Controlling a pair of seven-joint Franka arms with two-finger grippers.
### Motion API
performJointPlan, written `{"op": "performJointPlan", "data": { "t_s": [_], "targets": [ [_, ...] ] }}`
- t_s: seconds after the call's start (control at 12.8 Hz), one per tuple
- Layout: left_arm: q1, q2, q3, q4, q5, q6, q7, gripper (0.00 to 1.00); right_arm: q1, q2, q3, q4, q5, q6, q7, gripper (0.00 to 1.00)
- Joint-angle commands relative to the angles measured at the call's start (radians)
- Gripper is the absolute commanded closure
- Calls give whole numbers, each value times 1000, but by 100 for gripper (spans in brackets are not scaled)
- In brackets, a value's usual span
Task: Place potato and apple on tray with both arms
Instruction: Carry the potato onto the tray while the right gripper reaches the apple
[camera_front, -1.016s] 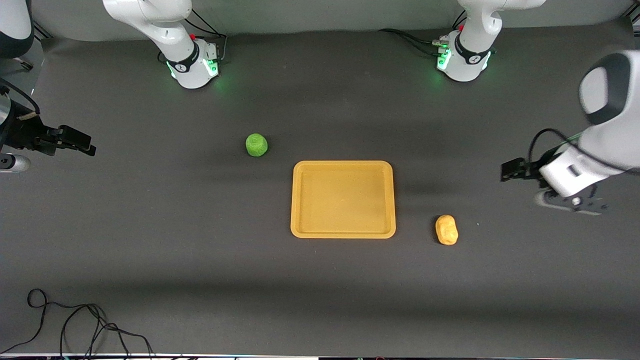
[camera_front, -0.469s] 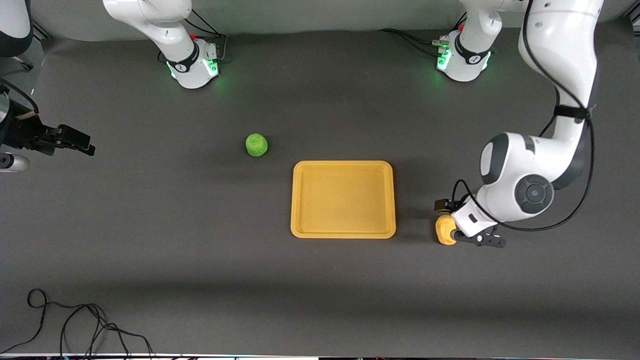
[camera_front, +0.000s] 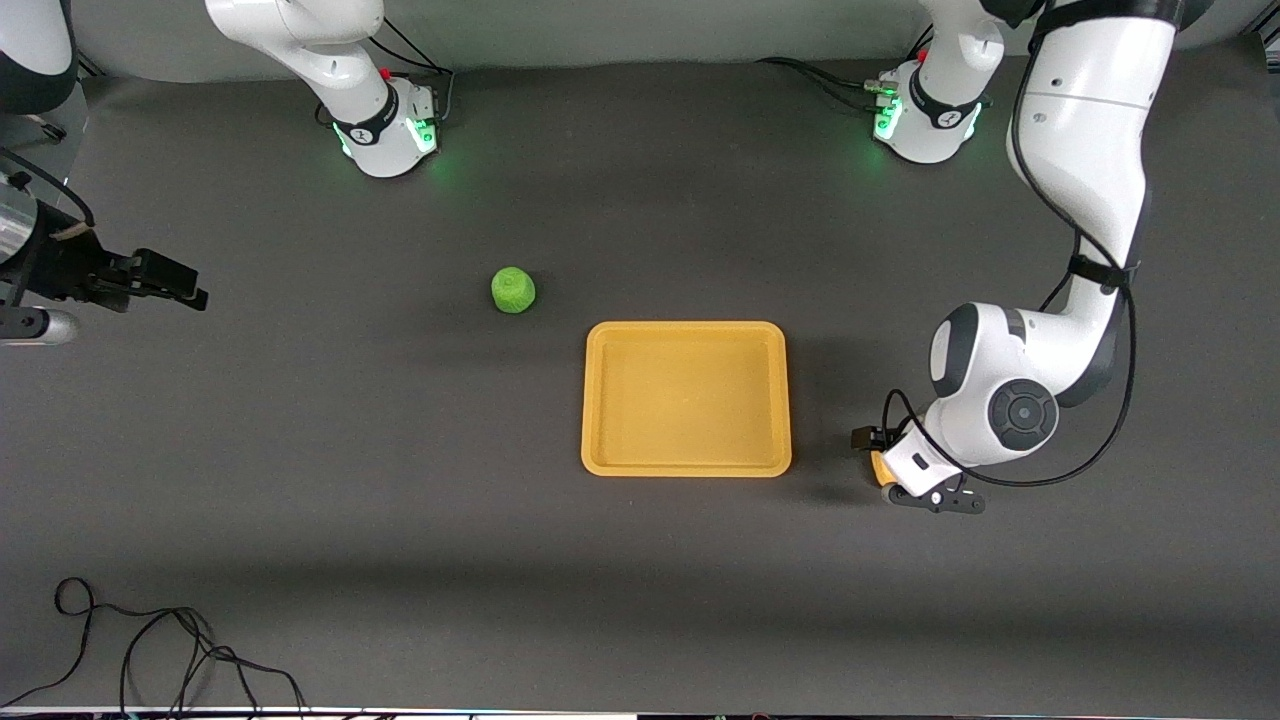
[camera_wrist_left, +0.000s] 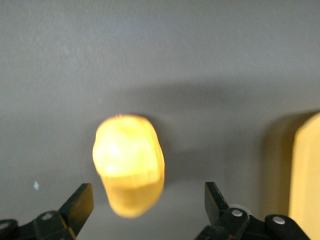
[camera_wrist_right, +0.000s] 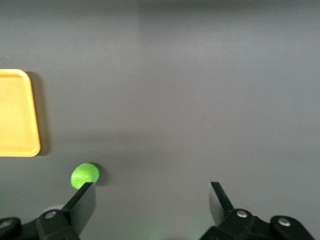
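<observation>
Potato (camera_wrist_left: 129, 164) sits below the left gripper's (camera_wrist_left: 148, 202) spread jaws (tray (camera_front: 686, 398) beside).

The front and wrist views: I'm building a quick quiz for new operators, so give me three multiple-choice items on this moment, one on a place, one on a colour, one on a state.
1. What is the left pincer over?
A. the tray
B. the potato
C. the apple

2. What colour is the tray?
A. yellow-orange
B. blue
C. white

3. How do the left pincer's fingers stand?
A. shut on the apple
B. shut on the tray's rim
C. open

Key:
1 B: the potato lies right under it, on the table beside the tray.
2 A: seen in the front view.
3 C: the fingers stand apart, above the potato.

The apple lies untouched; the right pincer is open and starting to move.
</observation>
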Motion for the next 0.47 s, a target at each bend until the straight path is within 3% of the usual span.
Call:
{"op": "performJointPlan", "data": {
  "t_s": [0.0, 0.23, 0.39],
  "targets": [
    [-3, 76, 6, 25, 8, 107, -17, 11, 99, -12, -4, -42, 33, 14, 99, 0],
    [0, 58, 3, 31, -10, 90, -29, 63, 256, -80, -7, -172, 30, 82, 346, 0],
    [-17, 50, -4, 83, -9, 15, -116, 71, 371, -180, -7, -338, 27, 189, 497, 0]
  ]
}}
